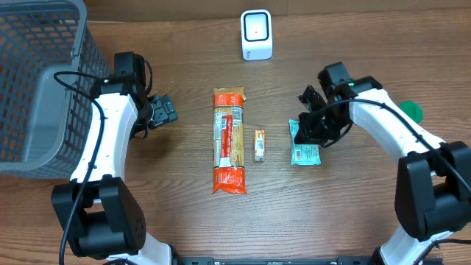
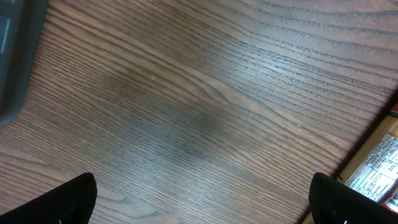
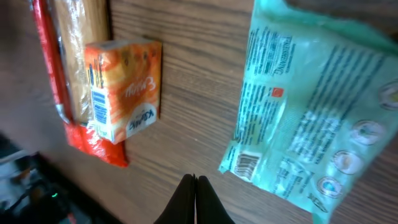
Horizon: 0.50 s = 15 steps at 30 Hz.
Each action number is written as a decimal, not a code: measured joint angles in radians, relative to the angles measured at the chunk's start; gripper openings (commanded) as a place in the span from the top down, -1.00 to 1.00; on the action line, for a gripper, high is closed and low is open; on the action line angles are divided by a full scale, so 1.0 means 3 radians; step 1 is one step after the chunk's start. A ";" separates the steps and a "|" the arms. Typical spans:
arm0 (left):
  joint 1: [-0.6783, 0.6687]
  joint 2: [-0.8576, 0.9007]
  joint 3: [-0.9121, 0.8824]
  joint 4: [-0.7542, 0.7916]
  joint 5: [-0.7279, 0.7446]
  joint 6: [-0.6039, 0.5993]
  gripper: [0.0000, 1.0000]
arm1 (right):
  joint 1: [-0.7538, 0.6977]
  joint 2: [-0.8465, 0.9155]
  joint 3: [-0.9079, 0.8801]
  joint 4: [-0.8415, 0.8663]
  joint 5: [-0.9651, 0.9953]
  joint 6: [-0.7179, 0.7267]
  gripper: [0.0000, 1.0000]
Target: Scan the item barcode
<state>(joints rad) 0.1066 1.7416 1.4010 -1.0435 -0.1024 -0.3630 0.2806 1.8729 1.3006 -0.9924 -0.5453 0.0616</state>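
Right claw [image 3: 194, 196], tips pressed together on nothing, sits beside the crinkly teal plastic packet [image 3: 317, 112] on the wooden desk [image 1: 184, 44]; left claw [image 2: 202, 202] gapes wide.

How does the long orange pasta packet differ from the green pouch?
The pasta packet is long, narrow and orange; the green pouch is short, broad and pale green. The pasta packet lies uncovered; the right arm overlaps the green pouch from above. Both lie flat on the table.
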 measured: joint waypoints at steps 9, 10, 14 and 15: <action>0.0000 0.0000 0.0000 0.0000 0.0000 0.0000 -1.00 | -0.0062 0.0000 -0.0647 0.0701 -0.0473 0.0086 0.93; 0.0000 0.0000 0.0000 -0.0001 0.0000 0.0000 -0.99 | -0.0064 0.0000 -0.0727 0.0833 -0.0493 0.0174 0.93; 0.0000 0.0000 0.0000 0.0000 0.0000 0.0000 -1.00 | -0.0064 0.0000 -0.0979 0.1209 -0.0429 0.0621 0.93; 0.0000 0.0000 0.0000 0.0000 0.0000 0.0000 -0.99 | -0.0064 0.0000 -0.1045 0.1300 -0.0381 0.0778 0.93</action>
<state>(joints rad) 0.1066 1.7416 1.4010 -1.0435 -0.1024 -0.3630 0.2615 1.8729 0.9871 -0.6025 -0.6598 0.2951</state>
